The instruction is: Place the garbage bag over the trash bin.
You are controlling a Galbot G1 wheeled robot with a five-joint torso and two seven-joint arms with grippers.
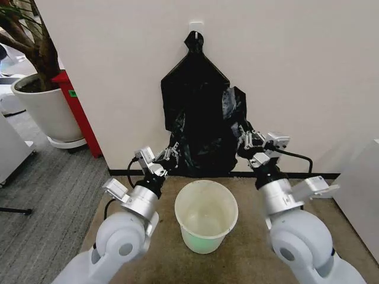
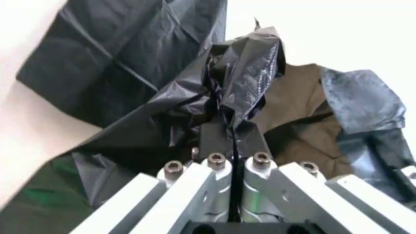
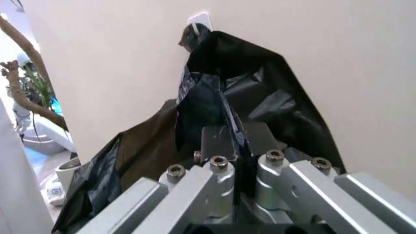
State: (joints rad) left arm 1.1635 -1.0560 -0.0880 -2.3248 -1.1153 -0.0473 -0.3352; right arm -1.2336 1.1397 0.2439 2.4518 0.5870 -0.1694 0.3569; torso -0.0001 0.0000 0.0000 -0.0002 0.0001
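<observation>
The trash bin [image 1: 206, 214], a small cream-white bucket, stands upright and open on the brown mat between my two arms. The garbage bag [image 1: 232, 105] is glossy black film stretched behind the bin, close to the wall and clear of the bin's rim. My left gripper [image 1: 172, 155] is shut on a bunched fold of the bag [image 2: 247, 63] at its lower left. My right gripper [image 1: 243, 139] is higher up and is shut on another edge of the bag [image 3: 201, 102]. Both wrist views show the film pinched between closed fingers [image 2: 217, 141] [image 3: 217, 144].
A flat black sheaf [image 1: 192, 83] with a knotted top hangs from a wall hook [image 1: 195, 25] right behind the bag. A large white planter [image 1: 44, 109] with a tree and a red panel [image 1: 77, 112] stand at the left. A white cabinet [image 1: 361, 189] is on the right.
</observation>
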